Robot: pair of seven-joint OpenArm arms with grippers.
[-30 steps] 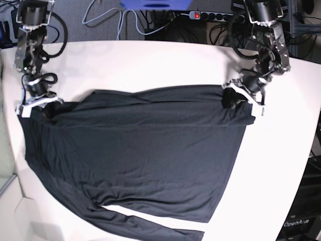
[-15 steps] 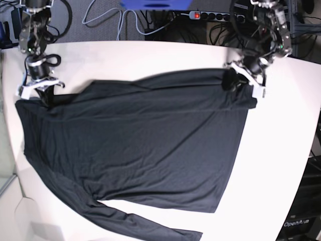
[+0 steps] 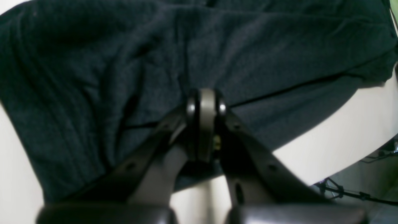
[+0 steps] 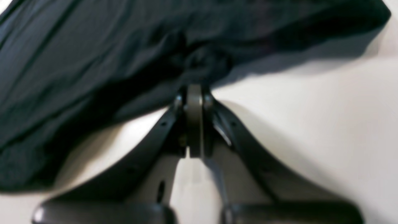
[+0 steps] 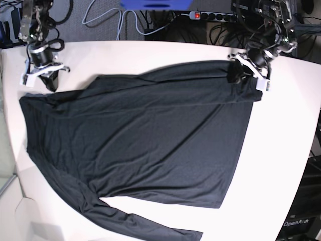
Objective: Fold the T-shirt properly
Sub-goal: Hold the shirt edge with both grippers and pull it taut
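The black T-shirt (image 5: 145, 140) lies spread flat on the white table (image 5: 286, 150), one long sleeve (image 5: 150, 227) trailing toward the near edge. My left gripper (image 5: 234, 74) is at the shirt's far right corner, shut on a pinch of fabric. The left wrist view shows its fingertips (image 3: 203, 96) pressed together on the cloth (image 3: 155, 46). My right gripper (image 5: 48, 83) is near the far left corner, shut but empty, just off the shirt. In the right wrist view its tips (image 4: 194, 90) are just short of a small bunch of fabric (image 4: 205, 63).
A power strip (image 5: 210, 16) and loose cables (image 5: 115, 20) lie on the floor behind the table's far edge. A blue object (image 5: 150, 4) sits at the top. The table's curved edges run close to both arms.
Both grippers have moved toward the table's far edge, and the shirt's far edge has shifted the same way. The whole garment has slid back and lies flatter.
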